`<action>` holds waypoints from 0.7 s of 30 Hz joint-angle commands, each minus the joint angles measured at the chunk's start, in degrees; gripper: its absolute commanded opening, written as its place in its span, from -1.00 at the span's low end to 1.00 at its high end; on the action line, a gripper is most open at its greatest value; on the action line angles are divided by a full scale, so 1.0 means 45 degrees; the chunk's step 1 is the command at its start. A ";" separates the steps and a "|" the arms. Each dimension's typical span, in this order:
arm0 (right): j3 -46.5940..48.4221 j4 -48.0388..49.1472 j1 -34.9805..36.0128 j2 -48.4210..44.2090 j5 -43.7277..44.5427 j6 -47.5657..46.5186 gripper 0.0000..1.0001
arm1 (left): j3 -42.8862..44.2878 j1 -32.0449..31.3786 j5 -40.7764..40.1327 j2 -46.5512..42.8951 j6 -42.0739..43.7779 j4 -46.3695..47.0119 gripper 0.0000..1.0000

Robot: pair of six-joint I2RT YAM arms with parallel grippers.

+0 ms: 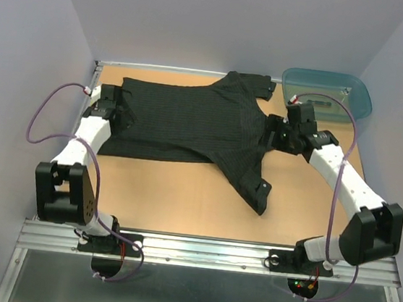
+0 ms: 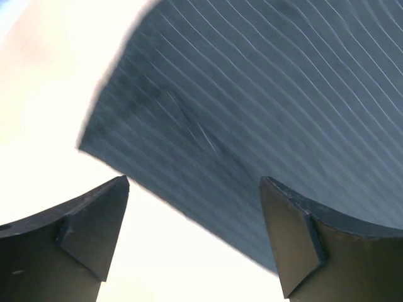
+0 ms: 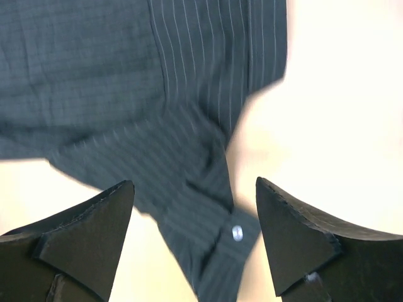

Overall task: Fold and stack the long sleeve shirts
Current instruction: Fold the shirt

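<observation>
The black long sleeve shirt (image 1: 190, 124) is lying spread flat across the far half of the counter (image 1: 181, 200). Its long axis is running from the left edge toward the right edge, with the hem end at the left and the collar end at the right. One sleeve is reaching toward the far edge. The other is trailing toward the near right and stopping well short of the near edge.

The left hand (image 1: 115, 106) is hovering at the hem end, fingers spread apart and gripping nothing. Its wrist view is showing a corner of the pinstriped cloth just ahead of the gap. The right hand (image 1: 280, 131) is sitting at the collar end, likewise spread and empty, with a narrow strip of cloth carrying a pale button (image 3: 237, 233) lying on the counter below it. Neither hand is touching cloth.

Each arm is nearest its own end, and the coming grasp is probably turning on the right hand closing on the near sleeve's cuff. The bare near half is offering folding room. The teal tub (image 1: 360, 103) at the far right corner is crowding the right arm's far side.
</observation>
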 commanded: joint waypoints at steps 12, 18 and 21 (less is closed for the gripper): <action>-0.7491 0.1098 -0.0040 -0.5658 -0.1034 0.4247 0.71 | -0.4291 -0.3129 0.1724 -0.5456 0.2527 0.3140 0.97; -0.9407 0.2896 -0.0040 -0.6988 -0.1742 0.5848 0.69 | -0.4702 -0.3168 0.2390 -0.5809 0.3094 0.3591 0.97; -1.0012 0.3968 -0.0040 -0.6757 -0.2073 0.6453 0.67 | -0.5363 -0.3168 0.2488 -0.6609 0.3602 0.4135 0.97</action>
